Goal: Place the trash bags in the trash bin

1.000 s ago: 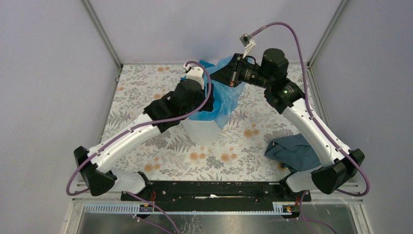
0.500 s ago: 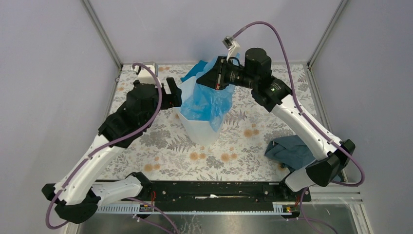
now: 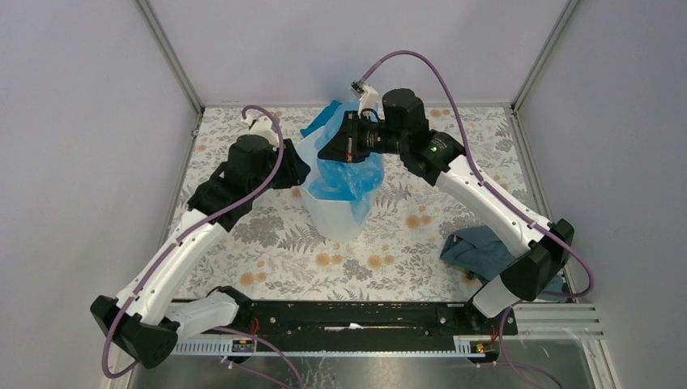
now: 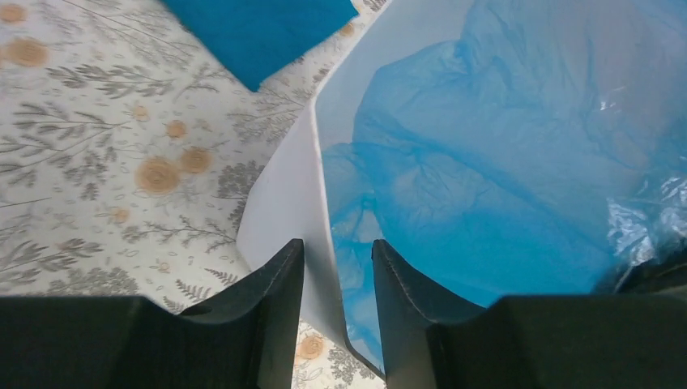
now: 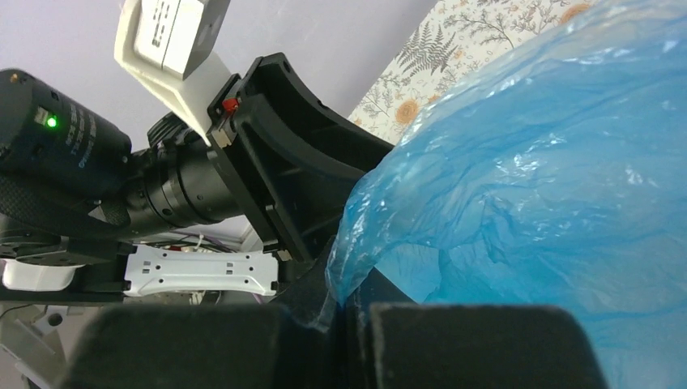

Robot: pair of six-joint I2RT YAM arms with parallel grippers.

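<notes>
The trash bin [image 3: 332, 219], tall translucent white, stands mid-table. The light-blue trash bag [image 3: 354, 172] fills its mouth and spills over the right rim. My right gripper [image 3: 334, 148] hangs over the bin's far rim, shut on a bunched edge of the film. In the right wrist view the bag [image 5: 551, 178] billows out from the pinched right gripper [image 5: 350, 304]. My left gripper [image 3: 298, 172] is at the bin's left rim. In the left wrist view the left gripper [image 4: 338, 243] is open and straddles the bin's wall [image 4: 283, 203], one finger outside, one inside against the bag [image 4: 486, 162].
A teal-blue folded cloth [image 3: 324, 117] lies just behind the bin, seen in the left wrist view as a teal-blue cloth [image 4: 259, 32] at the top edge. A dull grey-blue cloth [image 3: 482, 247] lies crumpled beside the right arm's base. The left arm's wrist [image 5: 243, 162] fills the right wrist view's left half.
The left gripper swung away to the left, then came back onto the bin's left rim. The right gripper moved left and down with the bag, which now sits lower in the bin.
</notes>
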